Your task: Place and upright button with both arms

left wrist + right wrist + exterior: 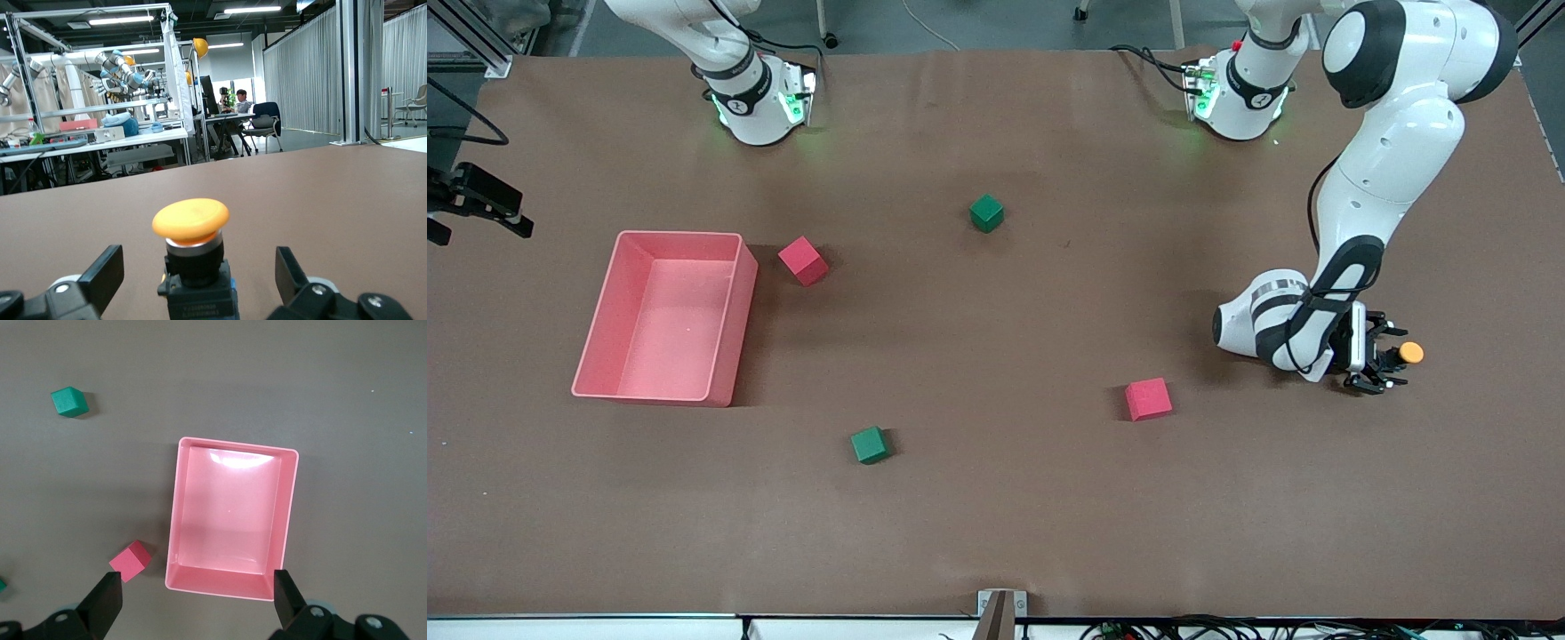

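The button (1410, 353) has a round orange cap on a dark blocky body. It stands cap-up on the brown table toward the left arm's end. My left gripper (1392, 355) lies low over the table with the button between its fingers. In the left wrist view the button (191, 220) stands in the middle of the open left gripper (198, 288), with a gap to each finger (107, 270). My right gripper (198, 608) is open and empty, high over the pink bin (288, 503); it is at the left edge of the front view.
A pink bin (734, 320) sits toward the right arm's end, with a red cube (803, 260) beside it. A green cube (986, 213) lies near the bases. Nearer the front camera are another green cube (870, 444) and a red cube (1147, 398).
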